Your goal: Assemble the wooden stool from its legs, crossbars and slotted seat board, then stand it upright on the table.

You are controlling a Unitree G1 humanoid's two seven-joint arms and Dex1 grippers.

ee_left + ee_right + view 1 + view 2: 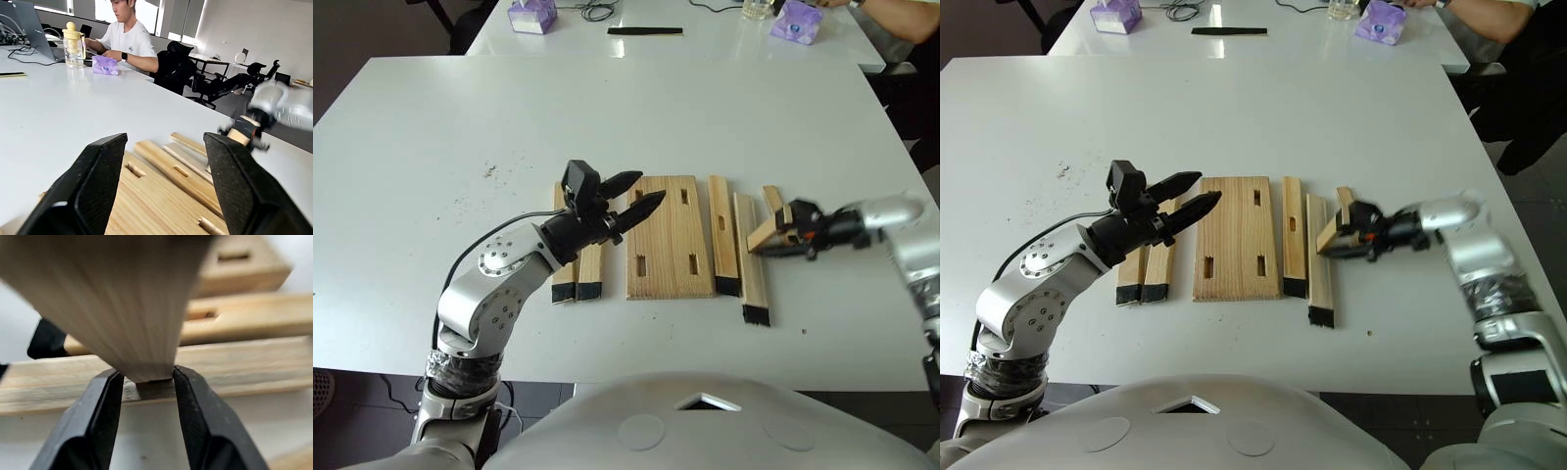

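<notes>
- Head view: the left gripper (pixel 649 188) is hovering wide open over the board's (pixel 671 264) left edge. The right gripper (pixel 788 230) is clamping a crossbar (pixel 764 233).
- Left wrist view: the board is lying just beneath, its long axis running slantwise across the view.
- Right wrist view: the legs (pixel 234 318) are lying crosswise beyond the crossbar, seemingly near.

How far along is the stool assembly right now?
Nothing is joined yet. The seat board lies flat, legs loose on both sides. The right gripper holds one short wooden piece; the left gripper hovers open over the board. All fitting and standing upright remain.
</notes>
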